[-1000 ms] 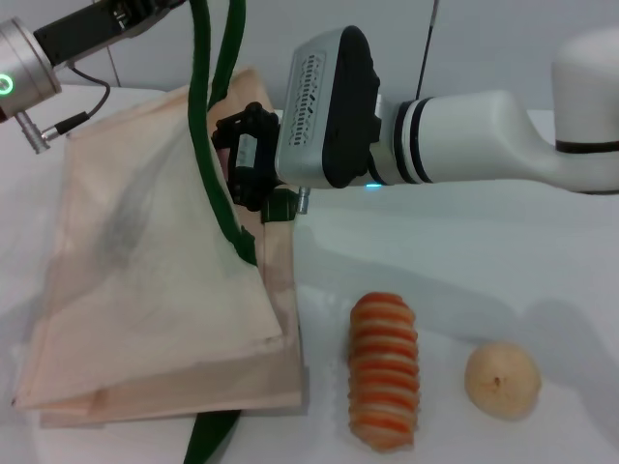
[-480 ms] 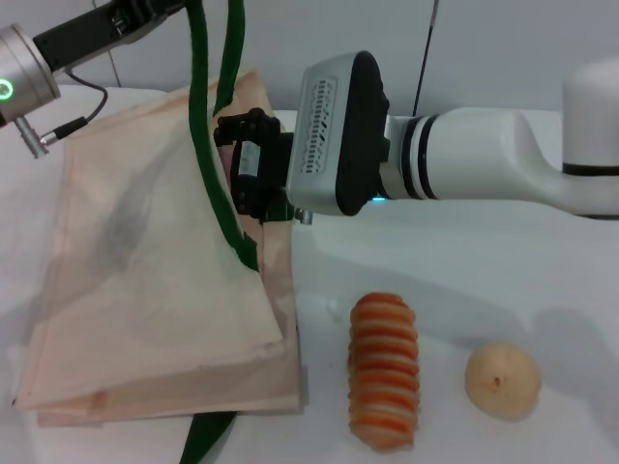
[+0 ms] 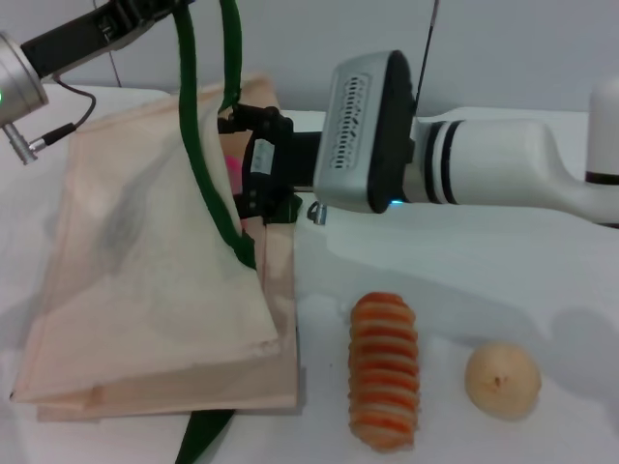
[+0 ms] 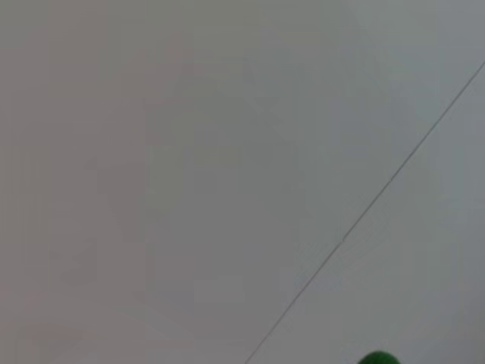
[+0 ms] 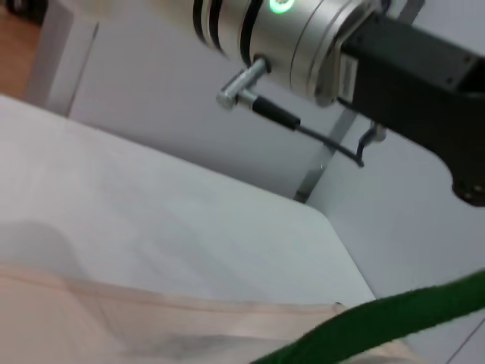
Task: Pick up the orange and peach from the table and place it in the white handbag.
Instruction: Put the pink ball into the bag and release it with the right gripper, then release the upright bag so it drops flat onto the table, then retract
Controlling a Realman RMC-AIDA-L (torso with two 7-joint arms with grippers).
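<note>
- Pink peach (image 3: 233,168) sits at the white handbag's (image 3: 145,271) mouth, apparently between the right gripper's (image 3: 250,174) opening fingers.
- Left gripper (image 3: 145,8) holds up green strap (image 3: 198,145); its fingers are nearly closed on it.
- Next: likely release inside.

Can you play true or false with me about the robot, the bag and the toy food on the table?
1. The right tool is at the mouth of the white handbag. True.
2. The striped roll is inside the handbag. False: it lies on the table, beside the bag.
3. The green straps are pulled upward toward the left arm. True.
4. The beige fruit touches the striped roll. False: there is a gap between them.
5. A bright orange fruit sits on the table next to the roll. False: no orange is in view.
</note>
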